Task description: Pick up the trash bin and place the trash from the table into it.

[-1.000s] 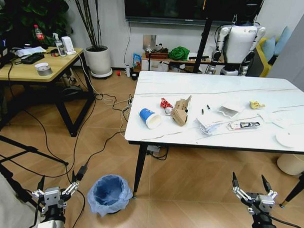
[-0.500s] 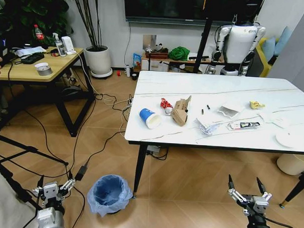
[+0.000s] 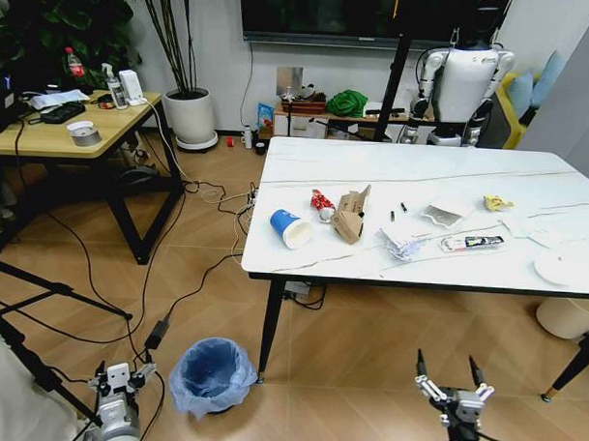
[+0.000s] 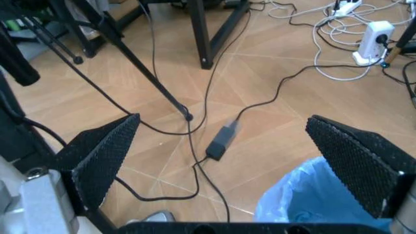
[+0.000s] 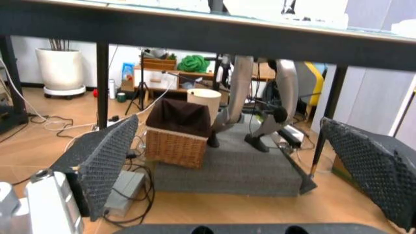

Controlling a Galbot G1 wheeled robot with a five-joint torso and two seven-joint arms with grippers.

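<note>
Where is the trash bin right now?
In the head view, the trash bin stands on the floor by the table leg, just right of the left gripper.

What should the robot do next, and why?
Probably move the left gripper toward the trash bin and take hold of its rim. The bin stands on the floor beside that open gripper, nothing is held, and the trash lies on the table.

Table (image 3: 442,163): white marble-look top, black legs. On it: blue-and-white paper cup (image 3: 290,228) lying on its side, red wrapper (image 3: 322,205), torn brown carton (image 3: 351,217), crumpled white papers (image 3: 406,244), yellow scrap (image 3: 496,202), white disc (image 3: 558,269). Trash bin (image 3: 212,373), blue-lined, on the floor near the table's front left leg. Left gripper (image 3: 121,377) beside the bin, fingers apart; right gripper (image 3: 449,381) low, fingers spread.
</note>
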